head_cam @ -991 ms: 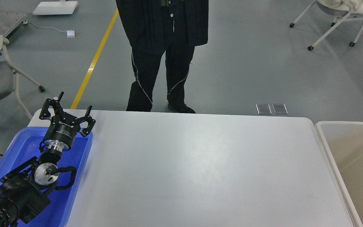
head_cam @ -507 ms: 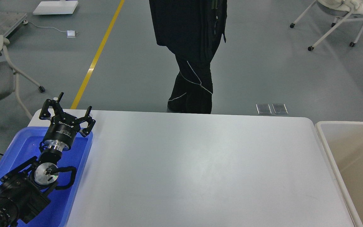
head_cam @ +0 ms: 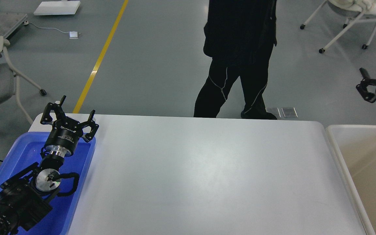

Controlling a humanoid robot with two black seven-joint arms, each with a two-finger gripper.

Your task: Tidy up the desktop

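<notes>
a: head view shows the desktop [head_cam: 207, 176] filling the middle of the frame, white, glossy, with nothing lying on it that can be seen. where are the arms?

b: the left gripper [head_cam: 68, 115] hangs over the far end of the blue tray [head_cam: 86, 169] at the desktop's left edge, fingers spread wide, holding nothing. the right gripper [head_cam: 366, 86] shows only at the right edge, above the beige bin [head_cam: 338, 143], small and dark; whether it is open or closed cannot be told, and nothing is seen in it.

a: what could go wrong from here?

b: probably little on the surface itself. the likelier risk is a person in black [head_cam: 240, 58] standing just behind the far edge of the desktop; a wide arm swing toward that side could reach them. the left arm also sits well above the tray, but a careless move down could catch the tray's rim and drag it.

a: anything else around?

b: white rolling chairs [head_cam: 348, 23] far right, a yellow floor line [head_cam: 100, 58], cables at the left. none of it blocks the desktop.
</notes>
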